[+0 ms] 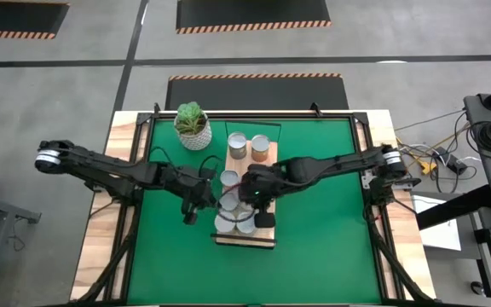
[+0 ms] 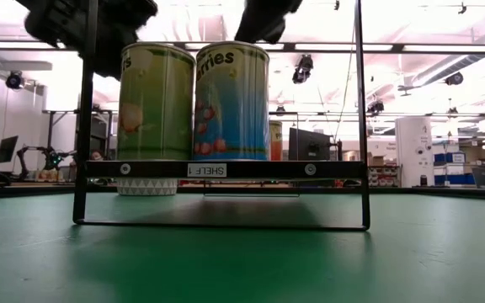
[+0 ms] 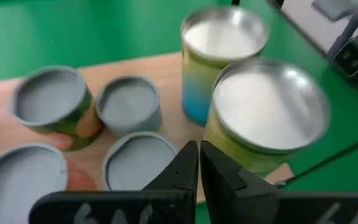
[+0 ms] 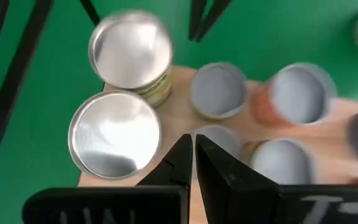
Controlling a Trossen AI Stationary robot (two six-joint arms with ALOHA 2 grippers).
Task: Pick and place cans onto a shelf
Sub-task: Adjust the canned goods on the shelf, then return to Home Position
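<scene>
Eight cans (image 3: pixel 267 112) visible on one shelf (image 1: pixel 267 162)

Small cylindrical silver-topped tins (image 1: pixel 247 147) on long light-brown wooden shelf board (image 1: pixel 245 240).
All upright; two at the board's far end, the others clustered toward its near end.

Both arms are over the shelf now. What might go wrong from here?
1. The left gripper and right gripper, jaws shut, both hover over one crowded end of the shelf; the arms may collide.
2. The cans stand packed close together; descending jaws might knock a neighbour.
3. The tall green-labelled can stands at the shelf's edge; a nudge may tip it onto the green mat.
</scene>
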